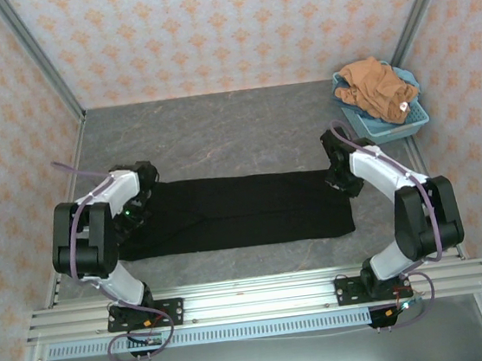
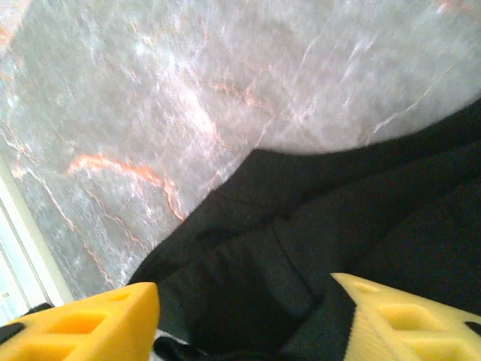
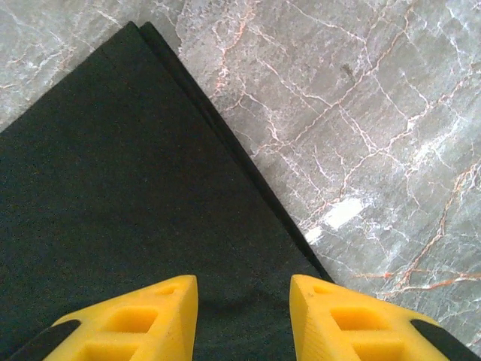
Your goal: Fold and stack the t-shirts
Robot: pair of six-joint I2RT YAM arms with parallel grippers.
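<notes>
At the left end of the black t-shirt [image 1: 236, 211], the left arm [image 1: 98, 227] bends in over the cloth and covers that end in the top view, so the edge there cannot be made out. The left wrist camera shows this end rumpled into soft folds on the grey marbled bench [image 2: 188, 90]. The left jaws stand wide, one yellow finger [image 2: 83, 323] at each lower corner of the view with dark cloth between them, and both fingers are cut off by the frame. The shirt itself lies as a long, flat, folded strip across the middle of the bench, showing plain black. At the shirt's right end the right arm [image 1: 400, 197] reaches down. Its wrist camera shows a straight, doubled edge running to a neat corner, and the right jaws are parted more narrowly above the flat cloth, gripping nothing, with the yellow fingers [image 3: 135, 320] again cropped at the bottom. Beyond the shirt's right end, towards the far corner, a light-blue basket [image 1: 417, 117] holds the orange-brown t-shirt [image 1: 374, 87], crumpled in a heap that hides most of the basket's inside.
</notes>
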